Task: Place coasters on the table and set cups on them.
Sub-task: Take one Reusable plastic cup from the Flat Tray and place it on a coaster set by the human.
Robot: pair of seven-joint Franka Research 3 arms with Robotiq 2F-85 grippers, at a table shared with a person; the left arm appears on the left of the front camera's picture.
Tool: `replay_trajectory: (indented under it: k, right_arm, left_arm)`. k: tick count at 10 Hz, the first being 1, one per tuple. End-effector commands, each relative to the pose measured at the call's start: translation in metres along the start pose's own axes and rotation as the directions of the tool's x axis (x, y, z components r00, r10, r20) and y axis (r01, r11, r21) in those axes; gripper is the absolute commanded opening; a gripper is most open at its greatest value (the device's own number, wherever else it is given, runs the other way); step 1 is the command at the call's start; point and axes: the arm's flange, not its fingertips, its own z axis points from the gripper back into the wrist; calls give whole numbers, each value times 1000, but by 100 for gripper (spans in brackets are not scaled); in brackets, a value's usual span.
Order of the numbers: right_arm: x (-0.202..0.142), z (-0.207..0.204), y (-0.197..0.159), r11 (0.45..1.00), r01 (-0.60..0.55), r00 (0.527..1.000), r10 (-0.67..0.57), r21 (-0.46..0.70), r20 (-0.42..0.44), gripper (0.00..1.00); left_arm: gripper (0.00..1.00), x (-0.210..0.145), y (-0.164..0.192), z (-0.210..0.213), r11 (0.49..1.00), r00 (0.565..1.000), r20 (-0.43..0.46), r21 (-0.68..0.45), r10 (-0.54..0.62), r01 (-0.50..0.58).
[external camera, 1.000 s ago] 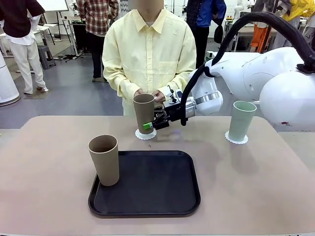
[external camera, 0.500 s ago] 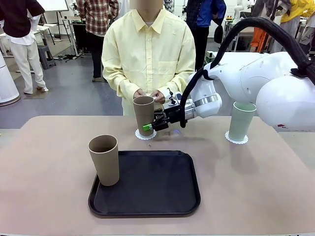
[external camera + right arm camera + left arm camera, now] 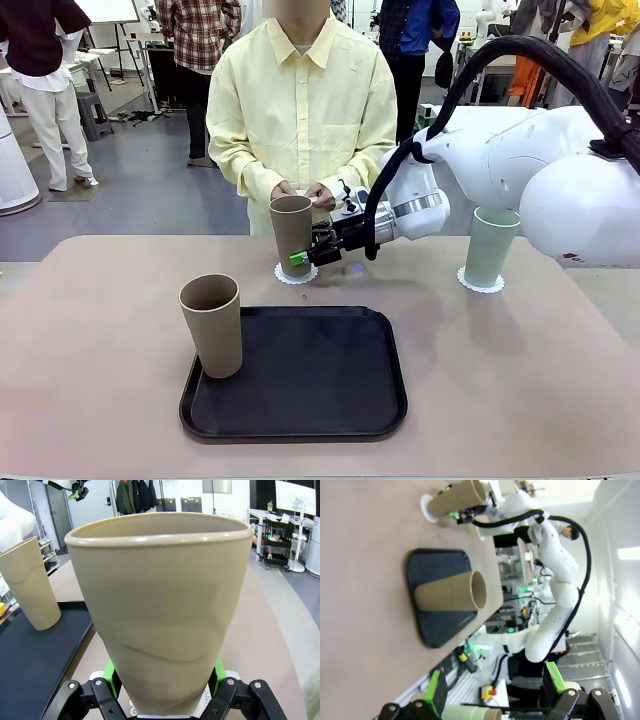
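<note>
1. Bottom edge of left wrist view: left gripper (image 3: pixel 494 680) had its jaws spread wide with nothing between them. It was clear of the work, judged to be waiting
2. Lower centre of front view: black tray (image 3: pixel 330 420) lay on the table (image 3: pixel 90 340). First tan cup (image 3: pixel 212 328) stood upright at the tray's left edge with no coaster under it. Judged a staging spot, cup not yet served
3. Centre of frame: right gripper (image 3: pixel 300 258) was clamped low on the second tan cup (image 3: pixel 291 225), green pads (image 3: pixel 112 676) pressed to both sides near the base. The low grip was judged to keep the tall cup upright
4. That cup stood upright over a lacy coaster (image 3: pixel 296 275); whether the base rested on it could not be told
5. Right arm came in from the right of frame across the middle, forearm roughly level, fingers pointing toward picture left
6. Mid-right: mint cup (image 3: pixel 492 245) stood on its own coaster (image 3: pixel 481 284), apart from both grippers; judged done
7. Far side: person's hands (image 3: pixel 302 192) were held together just behind the second tan cup; contents could not be told
</note>
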Motion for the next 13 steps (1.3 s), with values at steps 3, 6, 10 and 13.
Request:
replay_trajectory:
  k: [3,6,10,13]
  right_arm:
    - [-2,-6,-14,1000,23,998,-23,6,-52,81]
    - [-3,-6,-14,1000,24,997,-24,6,-73,100]
    - [-2,-4,-11,999,28,987,-31,-16,-155,100]
    - [4,0,-3,999,31,969,-37,-30,-243,100]
  left_arm:
    - [100,1,-1,1,1000,1000,8,-12,-5,5]
    - [100,1,-1,1,1000,1000,8,-12,-5,5]
    - [100,1,-1,1,1000,1000,8,-12,-5,5]
    - [100,1,-1,1,1000,1000,8,-12,-5,5]
